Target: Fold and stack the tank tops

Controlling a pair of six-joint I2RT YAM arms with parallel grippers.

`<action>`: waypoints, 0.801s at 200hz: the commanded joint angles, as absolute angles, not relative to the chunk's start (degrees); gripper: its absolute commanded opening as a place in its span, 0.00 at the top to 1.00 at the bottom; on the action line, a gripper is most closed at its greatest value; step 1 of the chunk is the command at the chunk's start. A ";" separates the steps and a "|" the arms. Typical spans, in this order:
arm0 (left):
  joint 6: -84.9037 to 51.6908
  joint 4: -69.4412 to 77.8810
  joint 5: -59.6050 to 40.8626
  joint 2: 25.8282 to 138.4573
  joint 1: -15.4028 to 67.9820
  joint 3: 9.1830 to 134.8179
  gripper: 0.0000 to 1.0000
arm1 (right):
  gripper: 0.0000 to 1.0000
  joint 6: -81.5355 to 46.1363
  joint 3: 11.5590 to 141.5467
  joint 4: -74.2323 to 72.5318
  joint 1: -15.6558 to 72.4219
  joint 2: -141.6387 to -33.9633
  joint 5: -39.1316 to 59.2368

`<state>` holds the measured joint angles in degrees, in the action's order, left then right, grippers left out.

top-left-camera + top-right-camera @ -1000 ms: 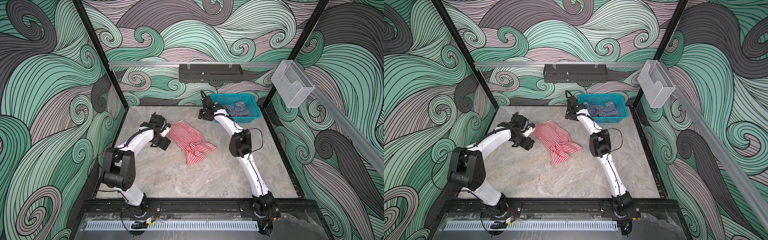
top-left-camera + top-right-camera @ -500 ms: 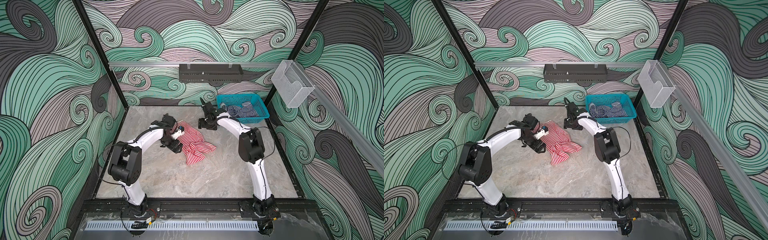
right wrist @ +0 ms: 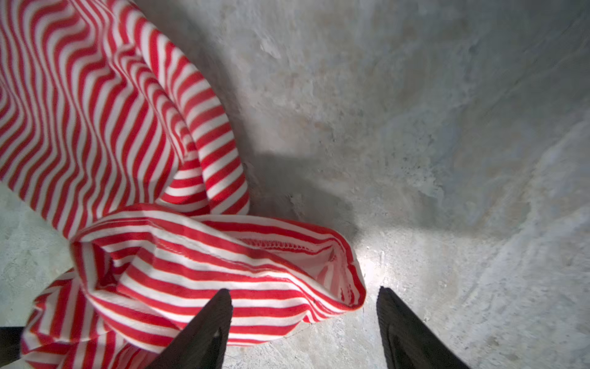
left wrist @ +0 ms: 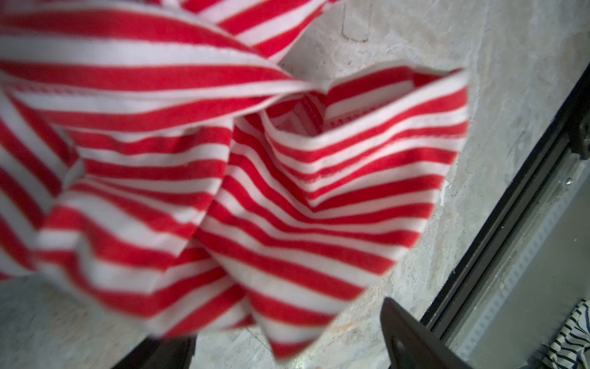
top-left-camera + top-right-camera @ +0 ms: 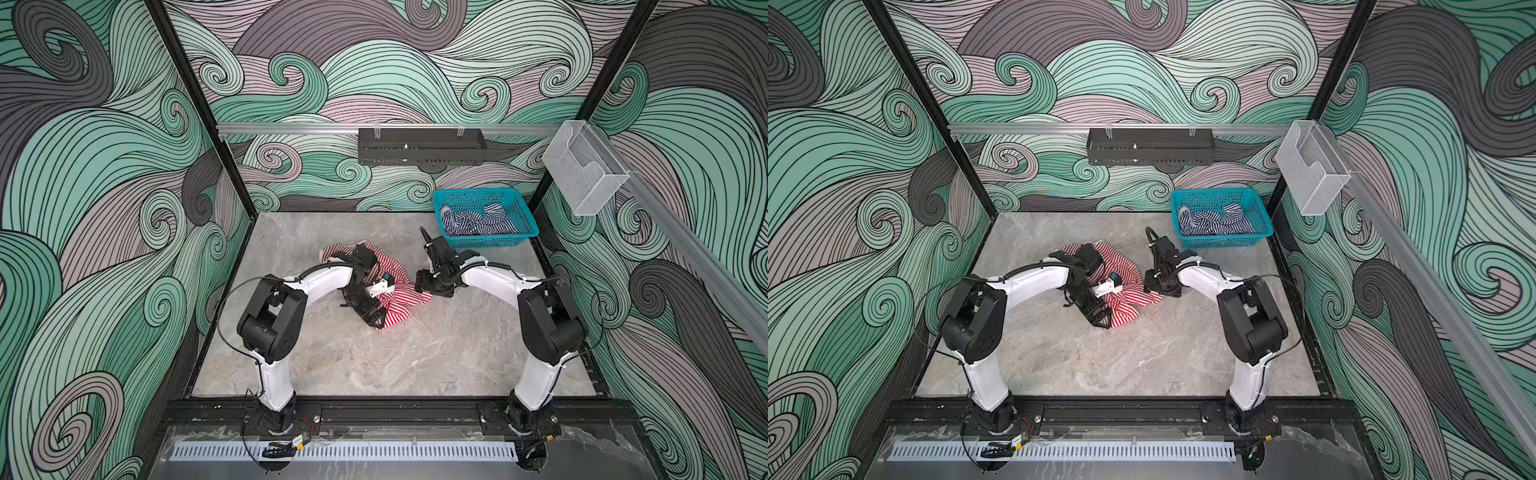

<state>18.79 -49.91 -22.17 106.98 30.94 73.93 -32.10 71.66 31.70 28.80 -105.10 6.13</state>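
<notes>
Desk: Report the left side first

Operator: I see the left gripper [image 5: 375, 319] low over the table [image 5: 374, 365], at the near edge of the red top [image 5: 398, 296]. In the left wrist view its fingers [image 4: 412, 335] stand wide apart, released. A corner of the striped cloth reaches in between them, with bare table showing beside it. Nothing is clamped

Desk: Condition of the red top?

Operator: Crumpled and unfolded, lying on the table near the middle, between my two grippers. Part of it is hidden under my left arm [image 5: 320, 282] in both top views

Desk: Right side?

Operator: The right gripper [image 5: 420, 286] is down at the right edge of the red top. In the right wrist view its fingers [image 3: 207, 322] are parted. One overlaps an open hem of the cloth, the other stands over bare table. I record it as released, gripping nothing

Desk: And the second garment?

Operator: The navy top [image 5: 478, 224] lies bunched inside the basket [image 5: 486, 242], at the far right corner of the table, well apart from the red top
</notes>
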 commanded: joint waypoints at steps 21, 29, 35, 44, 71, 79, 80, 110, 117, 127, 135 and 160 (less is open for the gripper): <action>16.46 -49.40 -13.13 109.90 31.56 77.20 0.48 | 0.32 -36.67 69.90 25.16 27.95 -105.62 9.96; 16.35 -48.65 -9.22 109.32 31.41 76.40 0.62 | 0.38 -37.19 69.87 24.42 27.91 -105.94 10.74; 16.26 -48.00 -6.05 108.68 31.17 75.64 0.72 | 0.43 -37.47 69.95 24.26 27.94 -106.08 11.11; 16.22 -46.95 -1.32 107.54 30.79 74.35 0.88 | 0.54 -37.78 69.89 23.83 27.99 -106.13 11.78; 16.00 -43.91 6.87 102.53 27.68 70.46 1.00 | 0.92 -38.58 68.92 22.84 27.94 -105.14 14.00; 15.93 -42.91 8.67 100.74 26.45 69.53 1.00 | 0.99 -38.66 68.76 22.94 27.95 -104.41 14.57; 15.92 -42.77 8.86 100.51 26.32 69.44 1.00 | 1.00 -38.71 68.74 22.94 27.95 -104.37 14.62; 16.74 -38.91 15.22 94.99 20.72 67.68 1.00 | 1.00 -37.96 67.47 23.31 28.45 -99.43 15.14; 17.30 -38.36 15.38 94.06 19.10 67.52 1.00 | 1.00 -37.57 67.26 23.72 28.57 -98.15 15.24; 18.53 -37.98 15.16 93.31 16.93 67.50 1.00 | 1.00 -37.11 66.79 24.03 29.02 -96.66 15.75; 19.40 -37.77 15.81 93.18 15.68 67.37 1.00 | 1.00 -36.54 66.48 23.88 29.61 -96.02 16.71; 21.70 -36.25 19.79 93.56 14.05 65.66 0.96 | 1.00 -35.04 66.28 25.86 32.72 -95.61 16.77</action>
